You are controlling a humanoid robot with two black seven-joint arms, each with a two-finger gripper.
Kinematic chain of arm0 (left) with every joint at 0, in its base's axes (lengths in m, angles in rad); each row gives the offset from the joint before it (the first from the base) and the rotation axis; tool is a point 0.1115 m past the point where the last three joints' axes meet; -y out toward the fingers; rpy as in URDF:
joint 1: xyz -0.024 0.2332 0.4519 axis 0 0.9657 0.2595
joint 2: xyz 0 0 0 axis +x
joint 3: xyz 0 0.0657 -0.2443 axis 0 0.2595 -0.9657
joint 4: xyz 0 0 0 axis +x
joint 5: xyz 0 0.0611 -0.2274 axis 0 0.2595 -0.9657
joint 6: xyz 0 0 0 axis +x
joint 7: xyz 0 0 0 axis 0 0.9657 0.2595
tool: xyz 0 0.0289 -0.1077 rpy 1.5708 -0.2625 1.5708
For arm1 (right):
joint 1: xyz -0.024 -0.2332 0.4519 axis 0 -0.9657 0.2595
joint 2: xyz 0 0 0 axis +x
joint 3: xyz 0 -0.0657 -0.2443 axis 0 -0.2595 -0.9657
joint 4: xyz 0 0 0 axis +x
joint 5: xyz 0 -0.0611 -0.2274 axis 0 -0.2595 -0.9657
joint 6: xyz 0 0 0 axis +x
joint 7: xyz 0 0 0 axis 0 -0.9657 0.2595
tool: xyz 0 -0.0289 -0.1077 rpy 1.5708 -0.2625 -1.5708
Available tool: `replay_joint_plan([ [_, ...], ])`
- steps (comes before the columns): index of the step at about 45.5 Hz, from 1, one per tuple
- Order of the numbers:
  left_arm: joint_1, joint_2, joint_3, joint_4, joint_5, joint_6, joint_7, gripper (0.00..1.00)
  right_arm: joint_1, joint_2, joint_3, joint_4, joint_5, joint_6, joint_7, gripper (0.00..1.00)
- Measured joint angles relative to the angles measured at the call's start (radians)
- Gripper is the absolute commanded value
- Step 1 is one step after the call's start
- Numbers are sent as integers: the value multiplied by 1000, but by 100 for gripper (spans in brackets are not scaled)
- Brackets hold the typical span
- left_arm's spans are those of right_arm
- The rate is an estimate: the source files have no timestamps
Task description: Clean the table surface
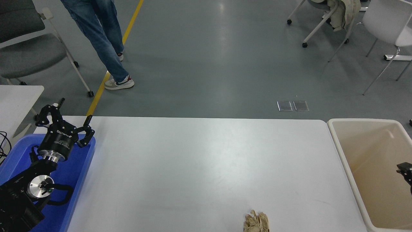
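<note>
A: What is taking up most of the view?

B: The wide, matte white-grey rectangular table surface (206, 167) is filling the middle, its long axis running from nine o'clock to three o'clock. It is lying almost bare.

A: And beside it?

B: A beige plastic bin (346, 151) is sitting against the three o'clock end, and a blue plastic tray (84, 167) is sitting at the nine o'clock end. Beyond that, toward nine o'clock, a corner of a smaller white table (19, 96) is showing. A person in blue jeans (99, 35) is walking at eleven o'clock on the grey floor.

A: What are the arms doing?

B: The left gripper (62, 117) is parked over the blue tray with its black fingers spread wide, holding nothing. The right gripper (406, 172) is only peeking in at the three o'clock edge, over the bin; so little is showing that I cannot tell whether it is spread or closed.

A: Is anything waiting to be cleared?

B: One small crumpled brown paper wad (256, 222) is lying on the table at about five o'clock, partly cut off by the bottom edge.

A: Which way is it lying from the tool?

B: From the right gripper it is lying toward roughly eight o'clock, down and across the bin's rim. The right arm is looking clearly nearer than the left, so I am judging that the right one would be reaching for it.
</note>
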Motion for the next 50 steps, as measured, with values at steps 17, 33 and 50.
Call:
replay_joint_plan([
  [17, 0, 0, 0, 0, 0, 0, 0, 100, 223, -70, 214, -4, 1, -8, 4, 98],
  [33, 0, 0, 0, 0, 0, 0, 0, 100, 402, -95, 421, 56, 2, -2, 7, 99],
  [50, 0, 0, 0, 0, 0, 0, 0, 100, 483, -88, 555, 256, 1, -2, 83, 99],
])
